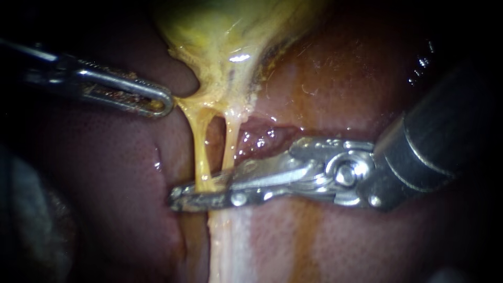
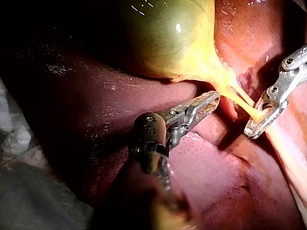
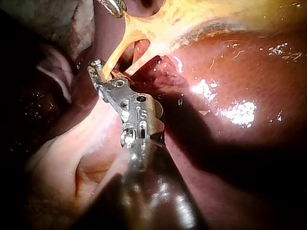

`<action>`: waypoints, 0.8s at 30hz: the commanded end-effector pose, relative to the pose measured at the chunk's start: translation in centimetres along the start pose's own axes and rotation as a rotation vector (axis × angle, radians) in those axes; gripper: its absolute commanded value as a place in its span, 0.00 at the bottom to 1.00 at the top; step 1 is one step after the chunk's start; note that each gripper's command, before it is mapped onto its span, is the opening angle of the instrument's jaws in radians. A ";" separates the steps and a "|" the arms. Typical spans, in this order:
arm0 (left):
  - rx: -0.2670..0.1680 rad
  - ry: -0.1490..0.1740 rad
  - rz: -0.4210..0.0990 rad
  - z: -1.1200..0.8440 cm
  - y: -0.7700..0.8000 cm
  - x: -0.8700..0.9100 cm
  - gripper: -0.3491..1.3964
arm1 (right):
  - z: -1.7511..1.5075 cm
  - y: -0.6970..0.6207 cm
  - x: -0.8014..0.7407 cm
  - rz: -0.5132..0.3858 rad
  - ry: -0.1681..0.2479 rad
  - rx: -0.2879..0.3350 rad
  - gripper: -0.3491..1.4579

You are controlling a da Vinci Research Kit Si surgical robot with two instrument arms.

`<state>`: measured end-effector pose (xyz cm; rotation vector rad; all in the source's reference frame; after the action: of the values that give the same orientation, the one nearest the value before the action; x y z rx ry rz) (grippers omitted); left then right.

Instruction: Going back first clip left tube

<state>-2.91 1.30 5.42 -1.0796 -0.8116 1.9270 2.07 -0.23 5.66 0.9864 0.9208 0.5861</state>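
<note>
Two thin yellow tubes run down from the gallbladder [image 1: 230, 31] over the liver [image 1: 105, 173]. The left tube [image 1: 200, 147] passes between the jaws of my right instrument [image 1: 181, 195], which comes in from the right and lies across both tubes. A narrow gap shows between those jaws. The right tube [image 1: 229, 141] disappears behind the upper jaw. No clip shows on either tube. My left instrument [image 1: 166, 102] is shut on the gallbladder's lower edge and draws it leftward. The left wrist view shows the left instrument [image 2: 213, 99] beside the right instrument [image 2: 252, 130]. The right wrist view shows the right instrument [image 3: 96, 69] at the tubes.
A pale band of tissue [image 1: 230, 246] runs down from below the right instrument's jaws. Grey cloth [image 2: 29, 191] lies at the liver's edge behind my left instrument. Glistening raw tissue [image 1: 262, 139] sits just right of the tubes.
</note>
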 end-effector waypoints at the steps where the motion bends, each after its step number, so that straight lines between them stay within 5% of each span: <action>1: 0.000 0.000 0.000 0.00 0.00 0.00 0.00 | 0.00 0.01 0.00 0.003 0.000 0.000 0.00; 7: 0.000 0.000 0.000 0.00 0.00 0.00 0.00 | 0.00 0.01 -0.01 0.002 0.001 0.002 0.00; 9: 0.000 0.000 0.000 0.00 0.00 0.00 0.00 | 0.01 0.01 -0.01 0.001 0.004 0.008 0.16; 13: 0.000 0.000 0.000 0.00 0.00 0.00 0.00 | 0.05 0.04 0.01 -0.058 0.021 0.012 0.33; 24: 0.000 0.000 0.000 0.00 0.00 0.00 0.00 | 0.09 0.27 0.01 -0.210 0.101 -0.099 0.46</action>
<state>-2.90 1.30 5.42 -1.0796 -0.8114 1.9270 2.13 -0.12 5.94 0.7505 1.0657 0.5018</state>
